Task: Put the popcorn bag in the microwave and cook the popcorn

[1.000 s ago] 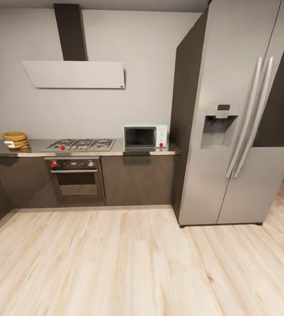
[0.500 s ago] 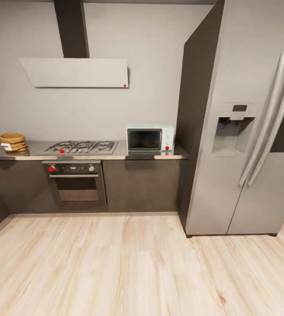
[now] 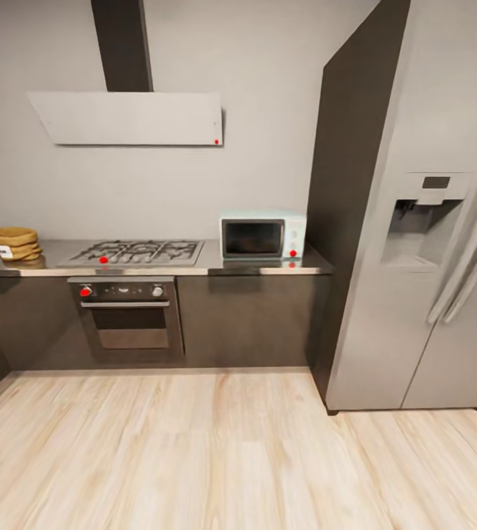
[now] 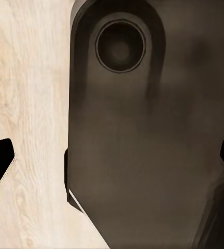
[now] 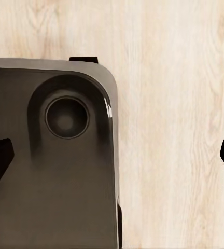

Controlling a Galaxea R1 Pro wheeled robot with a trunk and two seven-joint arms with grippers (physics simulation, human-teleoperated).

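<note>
A kitchen seen from the robot's head, standing back on a light wood floor (image 3: 194, 456); along the far wall runs the grey countertop (image 3: 216, 263), its length going left to right. The popcorn bag (image 3: 15, 244), a small tan sack with a white label, sits at the far left end of that slab, upright as far as the blurred view allows, rolled mouth up; the label faces near and left. The mint microwave (image 3: 262, 237) stands well apart at the right end, door shut, beside a tall steel fridge (image 3: 415, 221); a gas hob (image 3: 134, 252) lies between them. Both wrist views look down at the floor and the robot's dark base (image 4: 143, 155). The left gripper (image 4: 112, 161) and right gripper (image 5: 112, 158) each have fingertips spread wide, holding nothing. The bag lies far and left, so the left arm seems the nearer one.
</note>
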